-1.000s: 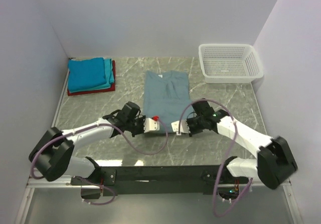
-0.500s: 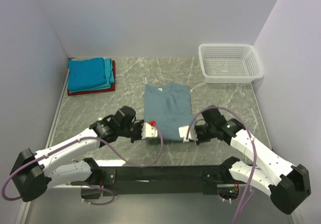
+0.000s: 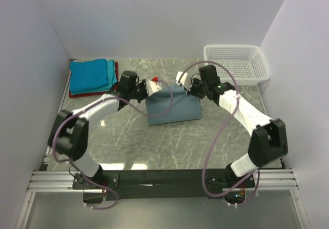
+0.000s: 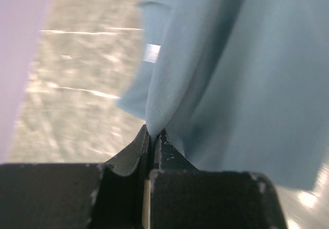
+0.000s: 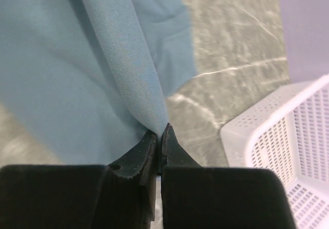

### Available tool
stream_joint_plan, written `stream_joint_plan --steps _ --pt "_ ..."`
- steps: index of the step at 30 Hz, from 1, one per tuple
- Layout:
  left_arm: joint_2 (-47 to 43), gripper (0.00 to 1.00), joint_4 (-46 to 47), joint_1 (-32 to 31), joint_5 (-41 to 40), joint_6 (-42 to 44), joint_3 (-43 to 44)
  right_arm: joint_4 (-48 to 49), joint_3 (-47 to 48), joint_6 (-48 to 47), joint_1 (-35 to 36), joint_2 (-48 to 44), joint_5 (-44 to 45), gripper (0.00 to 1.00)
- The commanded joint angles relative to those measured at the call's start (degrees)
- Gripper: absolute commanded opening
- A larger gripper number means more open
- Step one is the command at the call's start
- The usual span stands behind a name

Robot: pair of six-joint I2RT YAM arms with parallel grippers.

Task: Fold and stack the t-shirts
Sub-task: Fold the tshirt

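Note:
The dusty grey-blue t-shirt point(image 3: 174, 107) lies mid-table, its near half lifted and carried over toward the far half. My left gripper point(image 3: 153, 87) is shut on the shirt's left corner; the left wrist view shows cloth point(image 4: 226, 80) pinched in the closed jaws, with the small white tag point(image 4: 151, 52) beyond. My right gripper point(image 3: 183, 80) is shut on the right corner; the right wrist view shows a cloth fold point(image 5: 123, 70) held in the closed jaws. A folded stack of bright blue point(image 3: 88, 75), teal point(image 3: 110, 77) and red point(image 3: 116, 76) t-shirts sits at the far left.
A white plastic mesh basket point(image 3: 235, 63) stands at the far right, close to my right arm; its corner shows in the right wrist view point(image 5: 288, 147). The marbled grey tabletop point(image 3: 169, 147) is walled on three sides.
Both grippers moved from the shirt's near hem toward the back of the table, carrying the near edge up and over. The shirt now looks half as long.

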Motion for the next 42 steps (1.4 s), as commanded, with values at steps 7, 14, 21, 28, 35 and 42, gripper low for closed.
stream_joint_plan --steps 7,14,21,28,35,42 --pt "18.8 0.0 9.1 3.7 -6.5 0.1 17.2 13.4 11.5 6.6 -3.7 15.8 7.2 0.0" --pt "25.4 0.01 9.3 4.7 -5.5 -0.7 21.7 13.9 14.7 7.7 -4.2 21.7 7.3 0.0" --pt "29.5 0.65 11.9 4.7 -19.9 -14.2 29.7 20.0 15.5 14.4 -4.1 23.9 16.8 0.58" --pt "23.4 0.91 -1.1 4.9 -34.9 -34.9 41.1 18.5 20.1 30.9 -5.4 20.7 17.0 0.75" --pt "9.7 0.89 -7.9 5.8 -13.5 -52.3 26.4 -7.1 22.6 30.4 -6.4 17.5 -24.4 0.52" --pt "17.0 0.37 -6.1 6.5 6.4 -63.5 24.9 -11.8 20.5 35.0 -8.9 22.4 -33.8 0.09"
